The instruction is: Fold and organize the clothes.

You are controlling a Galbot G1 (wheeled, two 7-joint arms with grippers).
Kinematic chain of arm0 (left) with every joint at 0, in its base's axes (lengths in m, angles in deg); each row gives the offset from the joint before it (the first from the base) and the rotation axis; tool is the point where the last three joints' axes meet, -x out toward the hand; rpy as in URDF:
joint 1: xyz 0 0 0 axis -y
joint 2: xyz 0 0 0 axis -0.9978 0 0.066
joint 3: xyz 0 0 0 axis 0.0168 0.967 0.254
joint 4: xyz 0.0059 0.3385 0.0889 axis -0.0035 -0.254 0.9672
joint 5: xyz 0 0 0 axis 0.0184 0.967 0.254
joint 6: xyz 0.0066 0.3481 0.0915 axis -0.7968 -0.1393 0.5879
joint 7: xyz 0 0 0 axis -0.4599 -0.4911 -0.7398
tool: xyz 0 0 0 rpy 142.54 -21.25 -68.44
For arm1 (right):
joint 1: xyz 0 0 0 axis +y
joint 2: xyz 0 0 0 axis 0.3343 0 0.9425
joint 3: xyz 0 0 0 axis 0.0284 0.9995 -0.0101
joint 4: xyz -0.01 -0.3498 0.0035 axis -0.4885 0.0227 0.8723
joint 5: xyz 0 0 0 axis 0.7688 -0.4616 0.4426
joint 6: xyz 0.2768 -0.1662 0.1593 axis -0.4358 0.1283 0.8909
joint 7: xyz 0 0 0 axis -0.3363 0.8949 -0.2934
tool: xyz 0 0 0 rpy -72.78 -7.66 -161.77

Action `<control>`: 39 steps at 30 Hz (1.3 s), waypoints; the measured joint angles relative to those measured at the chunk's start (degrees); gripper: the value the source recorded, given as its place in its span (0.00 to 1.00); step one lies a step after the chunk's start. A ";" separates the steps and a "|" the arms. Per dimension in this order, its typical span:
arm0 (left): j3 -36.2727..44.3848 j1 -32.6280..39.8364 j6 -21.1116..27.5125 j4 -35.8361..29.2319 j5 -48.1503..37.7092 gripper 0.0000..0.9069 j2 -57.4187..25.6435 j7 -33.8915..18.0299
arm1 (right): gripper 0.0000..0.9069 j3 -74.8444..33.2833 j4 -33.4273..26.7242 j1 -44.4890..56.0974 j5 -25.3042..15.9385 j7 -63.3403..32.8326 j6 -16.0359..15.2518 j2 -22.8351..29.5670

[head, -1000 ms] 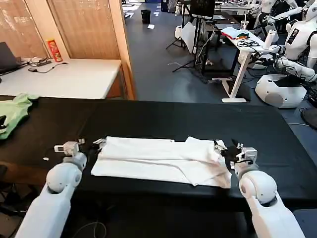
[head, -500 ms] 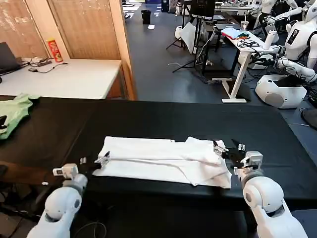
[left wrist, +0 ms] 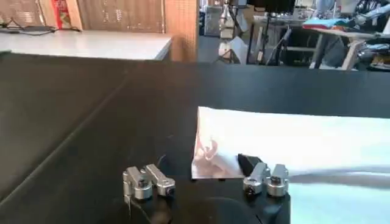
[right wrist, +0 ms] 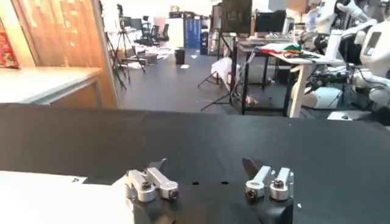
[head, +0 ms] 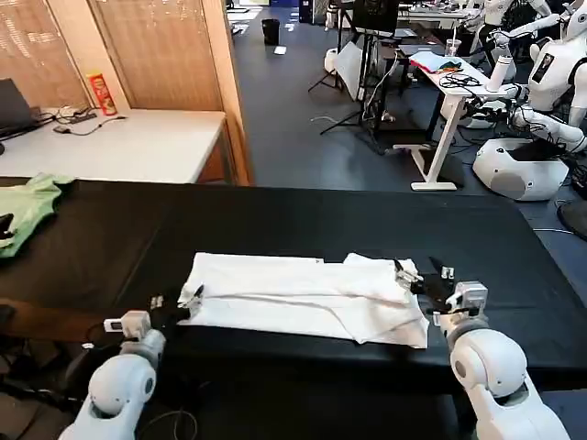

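The clothes, a white T-shirt (head: 293,298), lie folded into a long strip across the black table (head: 303,215). Its print is hidden. My left gripper (head: 176,307) is open at the strip's near left corner, low over the table. In the left wrist view that gripper (left wrist: 204,163) has the T-shirt (left wrist: 292,143) corner lying between its spread fingertips, not clamped. My right gripper (head: 424,280) is open at the strip's right end. In the right wrist view it (right wrist: 205,165) hovers over bare black table with the T-shirt (right wrist: 55,198) edge off to one side.
A light green garment (head: 23,206) lies on the table's far left edge. Behind stands a white desk (head: 119,142) with a red can (head: 99,92) and a laptop (head: 13,105). Other robots (head: 541,82) and desks stand across the room at back right.
My left gripper has moved toward the table's near side to the shirt's near left corner and sits lower. The right gripper has shifted only slightly. The shirt lies as before.
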 joint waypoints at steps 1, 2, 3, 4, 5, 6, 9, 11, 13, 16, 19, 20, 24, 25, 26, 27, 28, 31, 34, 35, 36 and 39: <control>0.02 -0.15 0.06 -0.16 0.37 0.53 0.02 0.05 | 0.97 -0.03 0.03 0.07 -0.16 0.08 0.07 0.06; 0.08 -0.39 0.09 -0.42 1.05 0.53 0.02 0.14 | 0.97 -0.08 0.14 0.19 -0.27 0.20 0.15 0.17; 0.11 -0.56 0.12 -0.61 1.51 0.52 0.00 0.28 | 0.97 -0.15 0.21 0.26 -0.32 0.28 0.18 0.22; 0.12 -0.70 0.17 -0.72 1.81 0.52 -0.04 0.45 | 0.97 -0.23 0.28 0.35 -0.37 0.37 0.22 0.27; 0.12 -0.79 0.30 -0.79 2.01 0.52 -0.13 0.69 | 0.97 -0.29 0.40 0.42 -0.39 0.42 0.25 0.32; 0.09 -0.88 0.56 -0.83 2.09 0.52 -0.22 1.00 | 0.97 -0.34 0.51 0.49 -0.39 0.48 0.26 0.36; 0.02 -0.99 1.98 -1.15 1.76 0.33 -0.62 2.26 | 0.97 -0.46 0.83 0.54 -0.40 0.69 0.28 0.38; -0.06 -0.79 2.65 -1.21 1.18 0.18 -0.69 2.63 | 0.97 -0.50 1.09 0.53 -0.41 0.74 0.29 0.36; -0.36 -0.44 3.87 -1.52 -0.56 0.00 -0.69 2.64 | 0.97 -0.59 1.26 0.51 -0.41 0.74 0.28 0.32; -0.70 -0.17 4.52 -2.25 -0.21 0.00 -1.17 2.92 | 0.97 -0.72 1.50 0.51 -0.41 0.74 0.27 0.29; -1.49 -0.17 4.14 -2.67 2.55 0.00 -2.37 3.83 | 0.97 -0.94 1.72 0.59 -0.41 0.74 0.27 0.48; -1.94 -0.21 3.73 -2.67 3.88 0.00 -3.05 4.10 | 0.97 -1.00 1.79 0.62 -0.41 0.74 0.26 0.59; -3.83 -0.75 2.20 -2.26 7.26 0.00 -6.02 4.24 | 0.97 -1.30 2.05 0.88 -0.41 0.66 0.22 1.01; -4.37 -1.03 1.28 -1.97 8.70 0.00 -7.04 4.23 | 0.97 -1.34 2.06 0.97 -0.43 0.64 0.22 1.06; -5.15 -1.29 0.29 -1.50 10.22 0.00 -8.39 4.06 | 0.97 -1.36 2.08 1.10 -0.52 0.63 0.23 1.20; -5.80 -1.52 -0.47 -1.14 11.64 0.00 -9.63 3.93 | 0.97 -1.36 2.14 1.27 -0.67 0.63 0.25 1.43; -6.48 -1.83 -1.36 -0.82 13.31 0.00 -10.96 3.82 | 0.97 -1.36 2.14 1.44 -0.84 0.63 0.26 1.66; -8.58 -2.72 -3.12 -0.18 17.65 0.00 -14.73 3.40 | 0.97 -1.02 2.20 1.83 -1.72 0.72 0.36 2.28; -8.92 -3.52 -2.87 -0.85 18.57 0.00 -15.99 2.49 | 0.97 -0.77 2.59 2.17 -2.20 0.69 0.35 2.81; -8.79 -3.83 -2.73 -1.51 18.70 0.00 -15.97 2.31 | 0.97 -0.79 2.65 2.28 -2.28 0.65 0.33 2.86; -8.61 -4.03 -2.68 -2.18 18.74 0.00 -15.79 2.17 | 0.97 -0.85 2.85 2.48 -2.37 0.60 0.32 2.89; -6.77 -4.98 -2.68 -5.54 18.33 0.00 -13.81 2.06 | 0.97 -1.13 3.28 3.12 -2.77 0.58 0.32 2.92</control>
